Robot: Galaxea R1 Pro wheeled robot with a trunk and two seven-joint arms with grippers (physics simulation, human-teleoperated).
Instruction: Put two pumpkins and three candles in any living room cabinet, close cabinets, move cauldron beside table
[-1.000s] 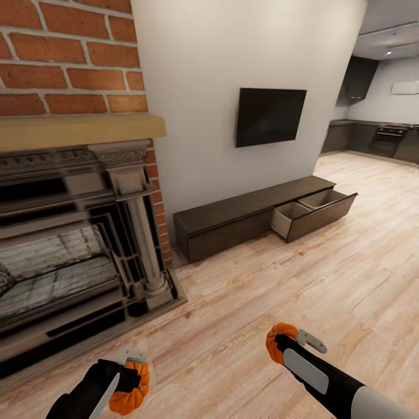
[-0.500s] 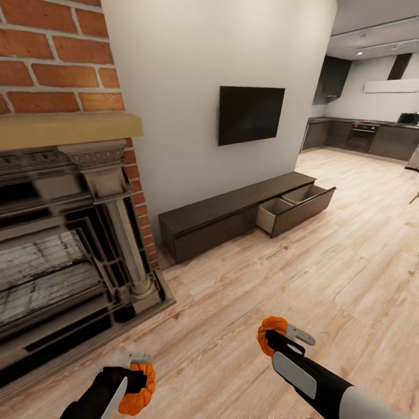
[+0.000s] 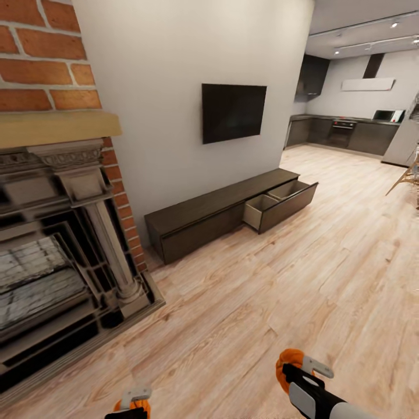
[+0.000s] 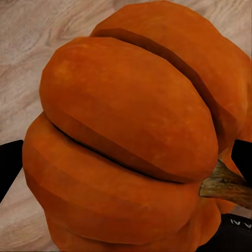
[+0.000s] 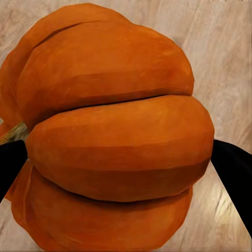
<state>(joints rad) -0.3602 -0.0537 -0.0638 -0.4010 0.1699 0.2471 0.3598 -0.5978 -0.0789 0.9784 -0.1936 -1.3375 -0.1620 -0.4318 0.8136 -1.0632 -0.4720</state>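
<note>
I hold two orange ribbed pumpkins, one per hand. My left gripper (image 3: pixel 132 401) sits at the bottom edge of the head view, shut on a pumpkin (image 3: pixel 129 406) (image 4: pixel 126 136) with a brown stem. My right gripper (image 3: pixel 295 368) is low on the right, shut on the other pumpkin (image 3: pixel 287 361) (image 5: pixel 115 131). Black fingers (image 5: pixel 233 168) press that pumpkin's sides. The long low dark-brown cabinet (image 3: pixel 198 216) stands against the white wall ahead. Its right-hand drawer (image 3: pixel 273 206) is pulled out and shows a pale inside. Candles, cauldron and table are out of view.
A brick fireplace (image 3: pixel 58 233) with a stone surround juts out on the left. A black TV (image 3: pixel 233 112) hangs above the cabinet. Bare wood floor (image 3: pixel 279 279) runs between me and the cabinet. A dark kitchen (image 3: pixel 349 131) lies far right, with a chair leg (image 3: pixel 404 177) at the edge.
The camera has turned right, so the fireplace, TV and cabinet sit further left in the picture. Both arms show lower in the frame. Each gripper still holds its pumpkin.
</note>
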